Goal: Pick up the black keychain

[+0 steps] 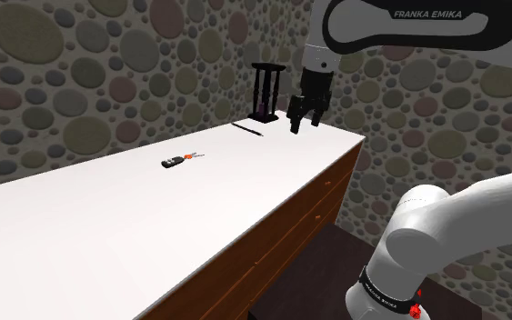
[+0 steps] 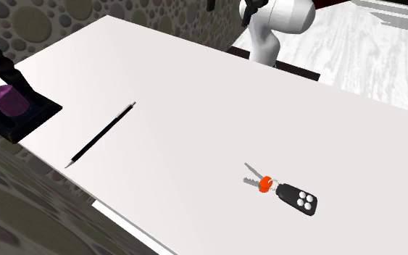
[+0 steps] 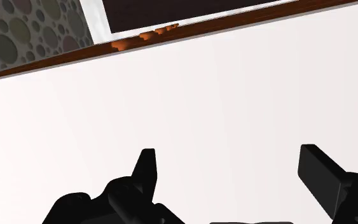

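One black keychain (image 2: 283,192) lies on the white table (image 2: 195,87), well apart from your spread jaws; likely light and rigid, so pinch the fob (image 2: 299,199) across its width

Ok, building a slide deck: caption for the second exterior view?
Black keychain with orange ring lies on the white table, apart from a black pen.

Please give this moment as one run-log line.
stage: before grasp | gripper: open, empty, over table | keychain: lying on table, apart from gripper | pen: lying on table
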Tool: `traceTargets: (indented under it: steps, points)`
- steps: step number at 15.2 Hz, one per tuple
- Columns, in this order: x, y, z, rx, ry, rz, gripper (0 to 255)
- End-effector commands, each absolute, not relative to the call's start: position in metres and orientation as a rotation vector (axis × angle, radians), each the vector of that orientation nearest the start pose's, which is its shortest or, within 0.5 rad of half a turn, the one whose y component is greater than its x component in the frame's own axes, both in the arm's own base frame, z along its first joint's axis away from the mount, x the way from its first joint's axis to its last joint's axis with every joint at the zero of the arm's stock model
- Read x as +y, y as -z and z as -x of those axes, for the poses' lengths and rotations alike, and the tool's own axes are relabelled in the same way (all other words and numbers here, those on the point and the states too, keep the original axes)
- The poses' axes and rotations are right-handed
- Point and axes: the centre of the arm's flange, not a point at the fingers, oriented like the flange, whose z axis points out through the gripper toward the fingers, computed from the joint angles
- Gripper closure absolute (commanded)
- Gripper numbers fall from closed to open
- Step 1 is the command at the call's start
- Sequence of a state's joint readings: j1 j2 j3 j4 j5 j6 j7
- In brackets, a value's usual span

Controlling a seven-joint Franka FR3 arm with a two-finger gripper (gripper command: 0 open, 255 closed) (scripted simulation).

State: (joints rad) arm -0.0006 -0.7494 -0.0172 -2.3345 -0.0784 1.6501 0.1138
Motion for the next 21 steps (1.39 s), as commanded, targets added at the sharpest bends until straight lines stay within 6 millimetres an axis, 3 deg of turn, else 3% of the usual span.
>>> traceTargets:
  steps: [1, 11, 21]
  points:
    - [-0.015, -0.597, -0.325, 0.198, 0.109, 3.197, 0]
    - [0.088, -0.570, -0.401, 0.428, 0.084, 3.152, 0]
    - [0.180, -0.545, -0.490, 0.652, 0.059, 3.090, 0]
